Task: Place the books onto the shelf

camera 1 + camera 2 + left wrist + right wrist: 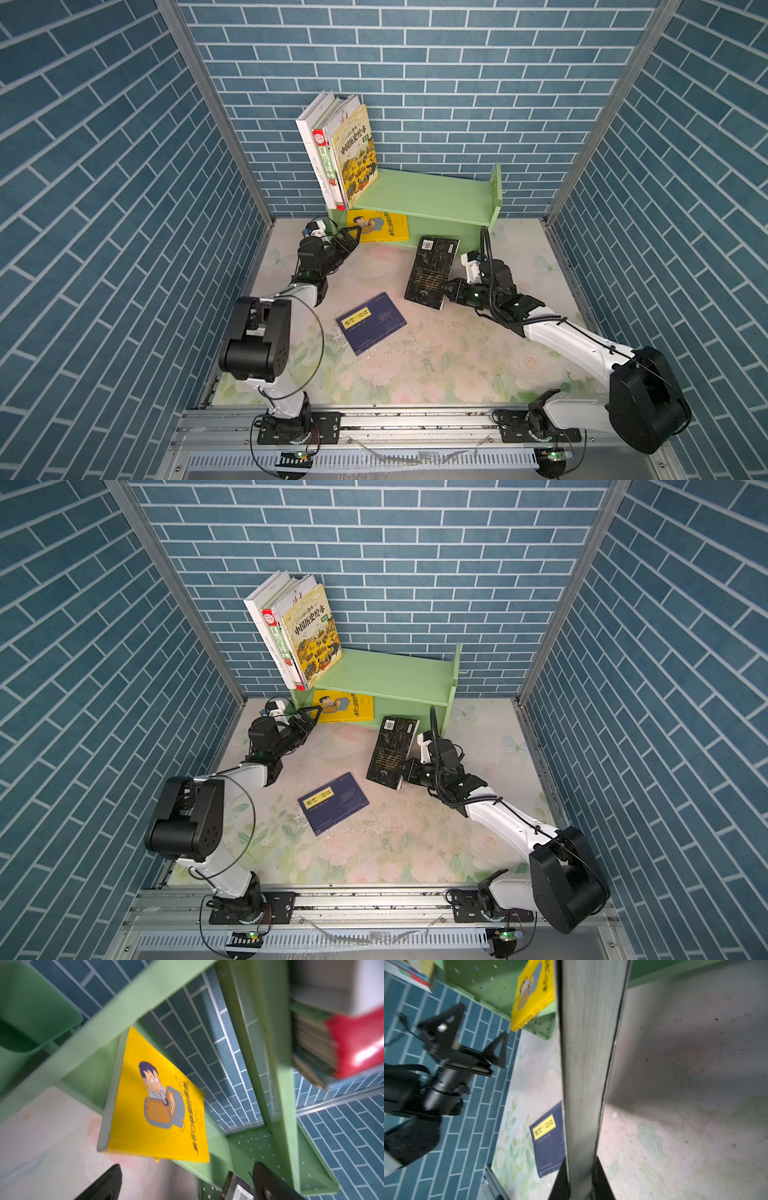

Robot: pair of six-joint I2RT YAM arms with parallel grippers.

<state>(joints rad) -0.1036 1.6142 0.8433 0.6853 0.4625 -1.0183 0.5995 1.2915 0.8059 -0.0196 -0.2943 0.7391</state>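
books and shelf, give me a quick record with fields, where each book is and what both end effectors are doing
shelf: green, two tiers, at back wall
top tier: four books standing at left end, leaning
lower tier: yellow book lying flat, jutting out front
black book: gripped by right end effector, before shelf
navy book: flat on table, untouched
left end effector: open, empty, near yellow book

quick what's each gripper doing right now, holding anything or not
left gripper: open, holding nothing
right gripper: shut on the black book, fingers clamping its near edge
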